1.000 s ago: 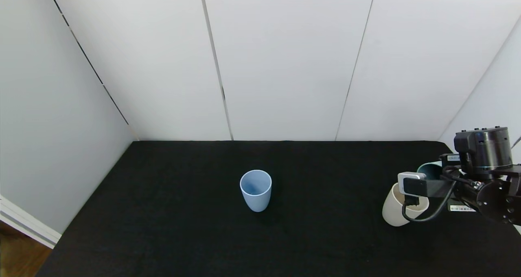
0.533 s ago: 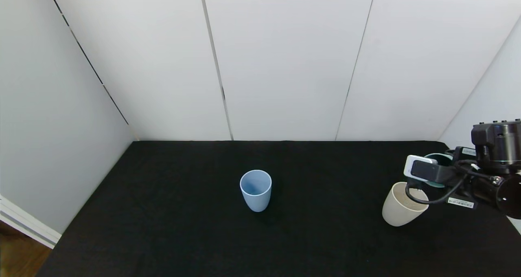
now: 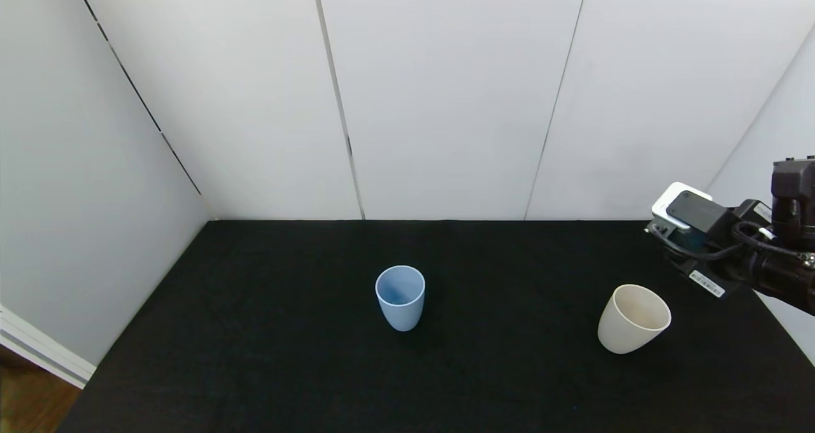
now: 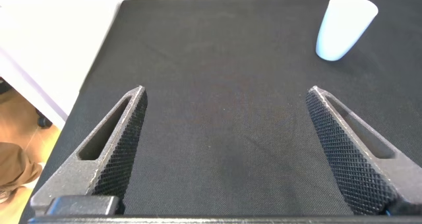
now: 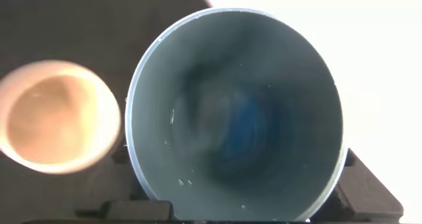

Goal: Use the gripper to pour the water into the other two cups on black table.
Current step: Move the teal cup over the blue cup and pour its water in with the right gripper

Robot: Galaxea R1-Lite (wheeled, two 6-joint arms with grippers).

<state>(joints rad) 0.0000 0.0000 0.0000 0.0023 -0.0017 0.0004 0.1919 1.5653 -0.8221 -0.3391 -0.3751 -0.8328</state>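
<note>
The light blue cup (image 3: pixel 400 296) stands upright mid-table, and the left wrist view shows it (image 4: pixel 344 26) farther off. Near the right edge of the black table (image 3: pixel 267 356) stands the cream cup (image 3: pixel 633 318), upright. My right gripper (image 3: pixel 691 245) hangs above and behind the cream cup, shut on a teal-green cup (image 5: pixel 237 118). That cup's mouth fills the right wrist view, with the cream cup (image 5: pixel 56 115) beside it. Only small drops of water (image 5: pixel 179 182) cling to its inner wall. My left gripper (image 4: pixel 227 145) stays well above the table's height, open and holding nothing.
White wall panels (image 3: pixel 446 95) close the table at the back and on both sides. The table's left edge drops to a wooden floor (image 3: pixel 25 401).
My right gripper has risen and drawn back to the right with the teal-green cup, away from the cream cup's mouth. Both standing cups have stayed put.
</note>
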